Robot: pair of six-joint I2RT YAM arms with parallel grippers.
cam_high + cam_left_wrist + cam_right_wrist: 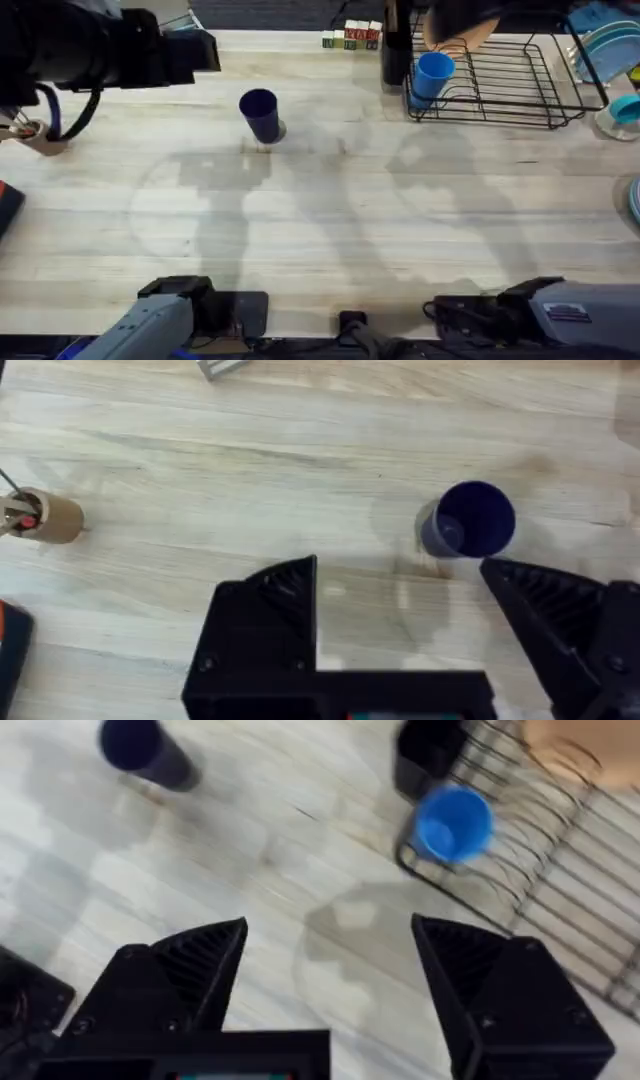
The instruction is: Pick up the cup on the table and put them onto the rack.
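The wooden table [330,230] carries everything. The black wire rack [505,80] sits at the table's far right corner, close to the far edge. A light blue cup [432,78] stands at the rack's near-left corner, its mouth facing up; from the right wrist camera it rests against the outer bars there [452,823], and whether it lies inside or just outside the wires cannot be told. A dark blue cup [261,114] stands upright on the bare table, left of the middle and toward the far edge, well apart from the rack.

The left gripper [400,610] hangs above the table near the dark blue cup [468,520], jaws spread wide with nothing between them, both fingertips well higher than the cup. The right gripper [330,970] hovers over bare wood near the rack, fingers wide apart and empty.

A small brown cylinder [35,135] stands near the left edge. Small coloured blocks [352,36] line the far edge.
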